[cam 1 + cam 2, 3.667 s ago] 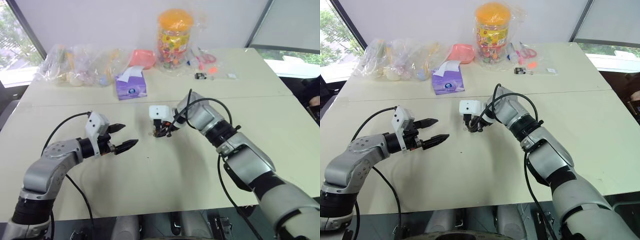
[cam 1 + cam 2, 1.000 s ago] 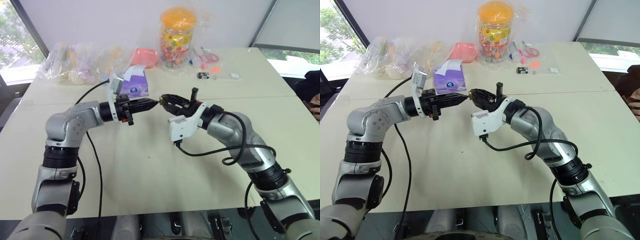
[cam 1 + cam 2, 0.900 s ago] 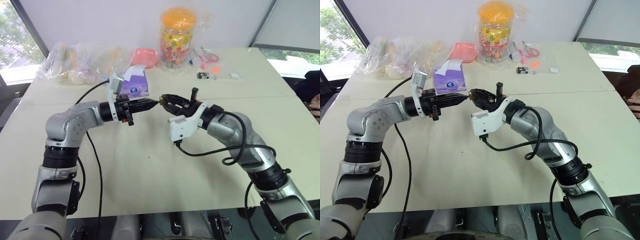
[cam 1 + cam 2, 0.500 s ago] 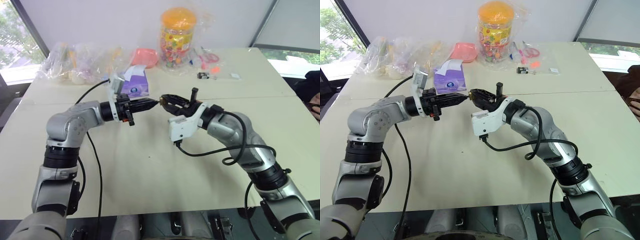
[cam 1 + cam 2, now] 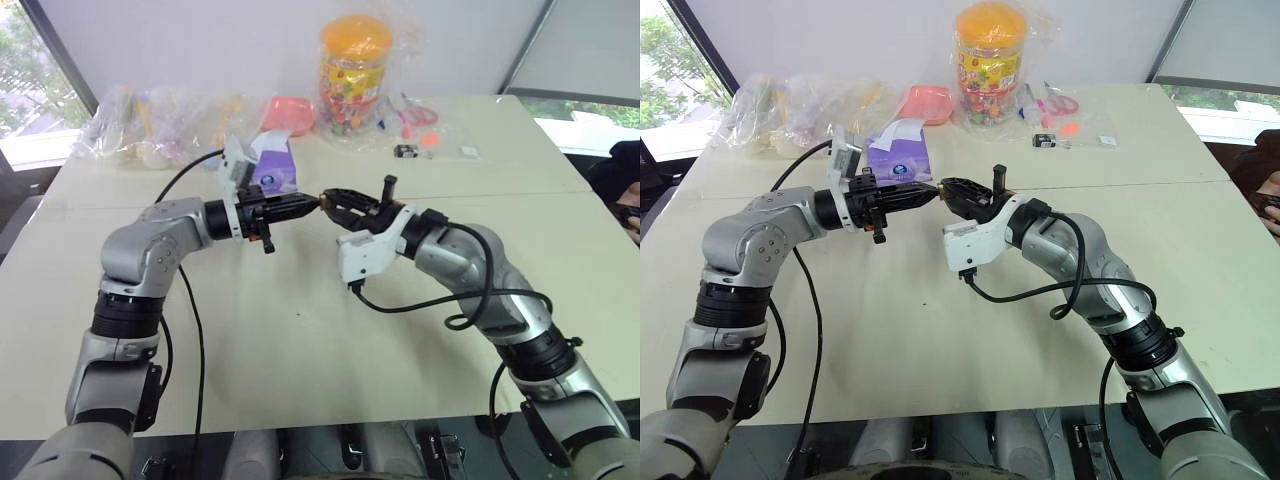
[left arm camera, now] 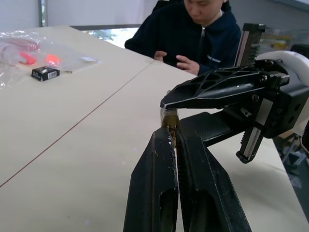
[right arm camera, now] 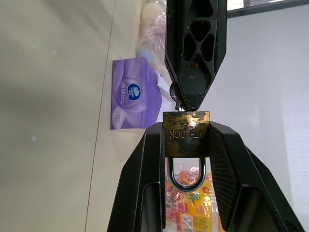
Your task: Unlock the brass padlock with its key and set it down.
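Head views: the left end effector and right end effector meet tip to tip, held above the surface.
Left wrist view: left fingers pressed together, seemingly on the key; its head is barely visible.
Right wrist view: right fingers clamped on the brass padlock, key entering its base, shackle seated.
Progress: key inserted; turning it, freeing the shackle and setting the lock down all appear to remain.

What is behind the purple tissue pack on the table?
Behind the purple tissue pack lie clear plastic bags and a pink item; what the bags hold is too covered to tell.
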Tool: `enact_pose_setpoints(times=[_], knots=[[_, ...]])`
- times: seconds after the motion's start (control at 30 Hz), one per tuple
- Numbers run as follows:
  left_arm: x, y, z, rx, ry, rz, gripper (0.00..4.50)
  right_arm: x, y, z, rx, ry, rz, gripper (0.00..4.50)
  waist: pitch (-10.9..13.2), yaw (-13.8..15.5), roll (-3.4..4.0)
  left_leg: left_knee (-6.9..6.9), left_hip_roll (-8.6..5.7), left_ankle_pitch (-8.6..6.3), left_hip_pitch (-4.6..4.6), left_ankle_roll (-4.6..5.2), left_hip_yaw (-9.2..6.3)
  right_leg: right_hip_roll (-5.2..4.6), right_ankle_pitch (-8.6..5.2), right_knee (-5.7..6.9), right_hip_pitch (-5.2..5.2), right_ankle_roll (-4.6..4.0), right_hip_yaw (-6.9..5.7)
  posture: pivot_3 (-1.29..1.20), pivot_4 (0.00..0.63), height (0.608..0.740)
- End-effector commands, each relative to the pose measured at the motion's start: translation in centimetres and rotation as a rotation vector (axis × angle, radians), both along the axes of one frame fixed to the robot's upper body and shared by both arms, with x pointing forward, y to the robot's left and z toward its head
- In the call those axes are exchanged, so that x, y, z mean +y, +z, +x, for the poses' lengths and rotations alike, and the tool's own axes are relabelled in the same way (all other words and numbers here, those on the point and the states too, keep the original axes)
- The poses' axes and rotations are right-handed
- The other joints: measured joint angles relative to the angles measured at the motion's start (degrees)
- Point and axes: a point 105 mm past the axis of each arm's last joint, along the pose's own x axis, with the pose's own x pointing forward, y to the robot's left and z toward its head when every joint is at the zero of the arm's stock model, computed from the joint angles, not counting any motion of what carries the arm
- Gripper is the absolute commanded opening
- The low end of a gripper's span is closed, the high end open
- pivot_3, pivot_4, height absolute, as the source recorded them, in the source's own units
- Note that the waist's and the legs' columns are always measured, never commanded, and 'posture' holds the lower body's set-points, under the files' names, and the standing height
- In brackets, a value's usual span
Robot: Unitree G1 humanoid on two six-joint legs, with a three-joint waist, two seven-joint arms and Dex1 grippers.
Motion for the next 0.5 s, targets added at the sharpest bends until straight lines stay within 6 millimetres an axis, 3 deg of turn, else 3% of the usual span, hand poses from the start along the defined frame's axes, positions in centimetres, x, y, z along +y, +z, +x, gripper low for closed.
enact_pose_setpoints(times=[0.03, 0.5], knots=[[-0.10, 0.71, -0.60, -0.065, -0.021, 0.020, 0.16, 0.03, 1.80, -0.58, -0.057, 0.016, 0.037, 0.66, 0.0, 0.0, 0.00, 0.00, 0.00, 0.00, 0.00, 0.00, 0.00, 0.00, 0.00, 0.00, 0.00, 0.00, 0.00, 0.00, 0.150, 0.740], [-0.15, 1.03, -0.24, -0.149, 0.009, 0.033, 0.16, 0.11, 1.86, -0.51, -0.052, 0.019, 0.043, 0.66, 0.0, 0.0, 0.00, 0.01, 0.00, 0.00, 0.00, 0.00, 0.01, 0.00, 0.00, 0.00, 0.00, 0.00, 0.00, 0.00, 0.150, 0.740]])
